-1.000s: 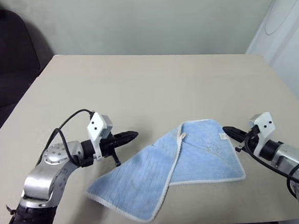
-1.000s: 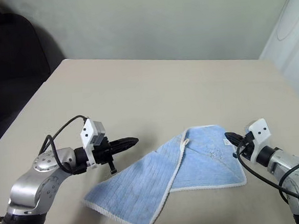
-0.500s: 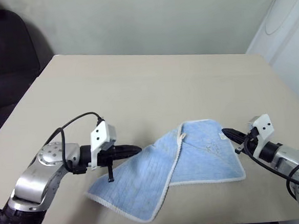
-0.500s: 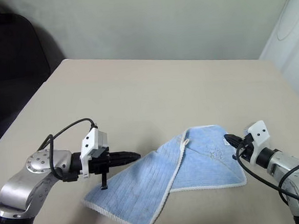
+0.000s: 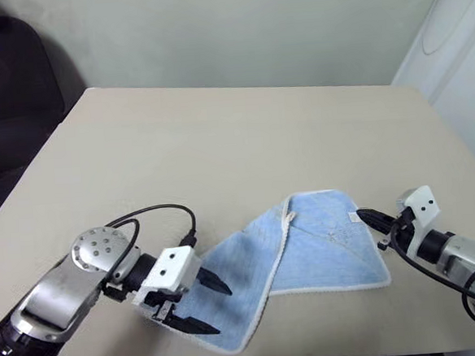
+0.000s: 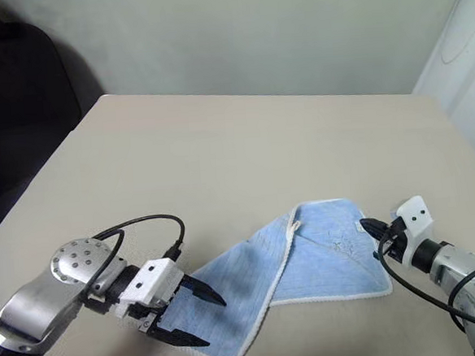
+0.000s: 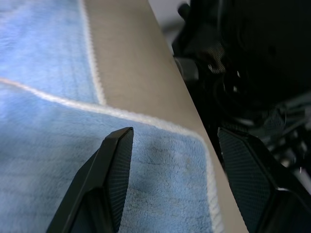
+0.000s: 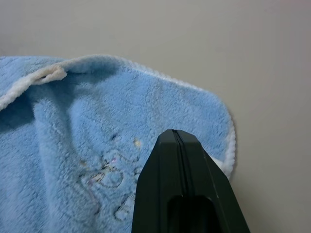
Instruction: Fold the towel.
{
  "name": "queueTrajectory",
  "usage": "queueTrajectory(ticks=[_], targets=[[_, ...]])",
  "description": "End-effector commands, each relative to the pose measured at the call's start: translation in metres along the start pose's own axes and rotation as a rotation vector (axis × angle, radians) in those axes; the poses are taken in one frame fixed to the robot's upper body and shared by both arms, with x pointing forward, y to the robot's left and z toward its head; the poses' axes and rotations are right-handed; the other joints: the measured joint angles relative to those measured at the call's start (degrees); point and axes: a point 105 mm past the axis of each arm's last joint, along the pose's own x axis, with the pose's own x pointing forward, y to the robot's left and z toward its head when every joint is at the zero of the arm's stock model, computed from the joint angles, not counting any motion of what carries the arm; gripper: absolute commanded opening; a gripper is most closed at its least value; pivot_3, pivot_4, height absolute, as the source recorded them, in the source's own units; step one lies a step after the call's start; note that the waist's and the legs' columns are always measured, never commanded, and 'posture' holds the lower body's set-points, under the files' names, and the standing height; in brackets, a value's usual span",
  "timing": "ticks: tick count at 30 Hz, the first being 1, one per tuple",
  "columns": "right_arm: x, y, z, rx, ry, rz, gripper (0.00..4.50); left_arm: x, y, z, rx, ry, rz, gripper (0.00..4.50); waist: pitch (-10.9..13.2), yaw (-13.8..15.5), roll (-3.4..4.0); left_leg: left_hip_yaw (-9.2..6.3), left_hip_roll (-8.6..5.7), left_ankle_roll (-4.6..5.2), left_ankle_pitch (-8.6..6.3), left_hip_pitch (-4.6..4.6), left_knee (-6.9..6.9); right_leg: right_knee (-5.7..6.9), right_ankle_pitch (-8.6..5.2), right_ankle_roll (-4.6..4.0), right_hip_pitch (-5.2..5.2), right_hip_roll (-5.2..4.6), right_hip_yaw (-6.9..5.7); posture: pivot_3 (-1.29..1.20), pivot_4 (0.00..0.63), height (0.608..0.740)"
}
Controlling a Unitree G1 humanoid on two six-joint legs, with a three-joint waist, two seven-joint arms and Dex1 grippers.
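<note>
The light blue terry towel with white stitched edging point(image 5: 292, 256) lies partly folded on the beige table point(image 5: 218, 138). The left gripper point(image 5: 201, 304), jaws spread, straddles its near corner, ready to pinch next; the right gripper point(image 5: 369, 218), jaws pressed together, points at the right edge.

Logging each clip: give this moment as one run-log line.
towel: half-folded, flat on table | left gripper: open, over towel's near-left corner | right gripper: shut, at towel's right edge | nothing held

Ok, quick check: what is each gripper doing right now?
Left gripper: open, over the towel's near corner, holding nothing.
Right gripper: shut, empty, at the towel's right edge.
</note>
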Motion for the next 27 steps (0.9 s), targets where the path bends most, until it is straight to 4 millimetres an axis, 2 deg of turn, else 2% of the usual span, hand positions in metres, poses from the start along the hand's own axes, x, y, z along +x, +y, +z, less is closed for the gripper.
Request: queueTrajectory(ticks=[1,7,15,17,20,23,26,27], targets=[[-0.010,0.001,0.011,-0.027,-0.024,-0.015,0.00,0.010,-0.005,-0.004,0.147,0.073,-0.074,3.10,-0.1,0.0,0.05,0.00,0.00,0.00,0.00,-0.02,0.00,0.00,-0.01,0.01,-0.02,0.00,0.00,0.00,0.150,0.740],[-0.019,0.008,0.006,-0.007,0.002,-0.024,0.00,0.019,-0.017,-0.019,0.224,0.125,-0.162,3.10,-0.1,-0.1,0.06,0.01,0.02,0.00,0.00,-0.11,0.00,0.00,-0.26,0.41,-0.12,0.00,0.01,0.00,0.150,0.740],[-0.020,0.009,0.005,0.000,0.011,-0.028,0.00,0.032,-0.013,-0.037,0.260,0.195,-0.205,3.10,-0.3,-0.1,0.08,0.01,0.02,0.01,-0.03,-0.31,0.00,0.01,-0.28,0.27,-0.29,0.00,0.02,0.00,0.150,0.740],[-0.020,0.009,0.006,-0.001,0.008,-0.030,0.00,0.035,-0.011,-0.042,0.263,0.209,-0.217,3.10,-0.4,-0.1,0.06,0.01,0.02,0.01,-0.03,-0.46,0.01,0.03,-0.04,-0.11,-0.42,0.00,0.01,0.00,0.150,0.740],[-0.020,0.009,0.007,-0.002,0.006,-0.035,0.00,0.038,-0.008,-0.046,0.265,0.220,-0.226,3.10,-0.5,0.0,0.10,0.01,0.01,0.02,-0.02,-0.50,0.01,0.04,-0.03,-0.13,-0.44,-0.01,0.01,0.00,0.150,0.740],[-0.021,0.008,0.007,-0.003,0.005,-0.041,0.00,0.039,-0.006,-0.048,0.270,0.232,-0.237,3.65,-0.6,0.0,0.25,0.02,-0.01,0.03,-0.02,-0.50,0.03,0.04,-0.03,-0.13,-0.42,-0.03,0.01,0.00,0.150,0.740],[-0.022,0.008,0.007,-0.003,0.003,-0.046,0.00,0.042,0.000,-0.051,0.289,0.248,-0.212,4.48,-0.7,0.2,0.40,0.02,-0.03,0.08,0.01,-0.53,0.03,0.04,-0.03,-0.13,-0.40,-0.05,0.02,0.00,0.150,0.740],[-0.022,0.009,0.007,-0.003,0.003,-0.047,0.00,0.043,0.001,-0.051,0.288,0.249,-0.206,4.48,-0.7,0.1,0.43,0.02,-0.02,0.08,0.01,-0.53,0.03,0.04,-0.03,-0.13,-0.40,-0.06,0.01,0.00,0.150,0.740]])
